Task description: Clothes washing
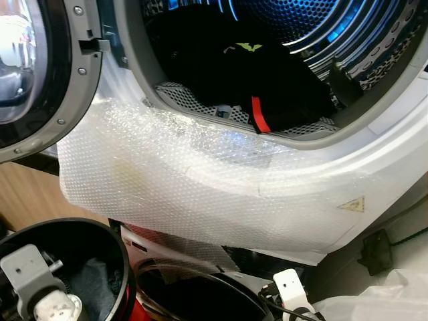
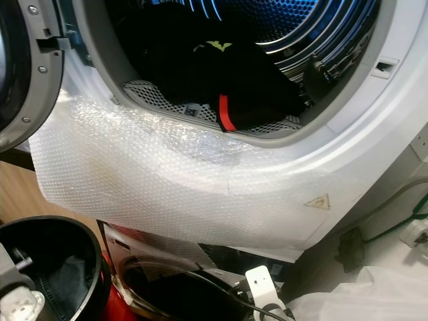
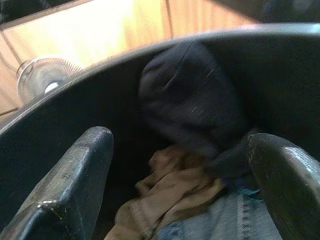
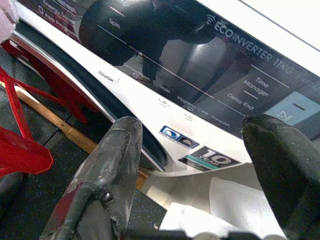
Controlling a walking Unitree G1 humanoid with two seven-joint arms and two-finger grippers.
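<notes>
Clothes [image 3: 190,165] lay in black bin [image 1: 100,234], below drum [image 1: 374,40]. Left gripper [image 3: 180,185] hung spread wide over them, empty. Advice: sink deep, pinch the dark bundle. Right gripper [image 4: 200,170] was open, idle.

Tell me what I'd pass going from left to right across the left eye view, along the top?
Open machine door → dark clothes in the drum → red stripe on a garment → perforated drum wall.
</notes>
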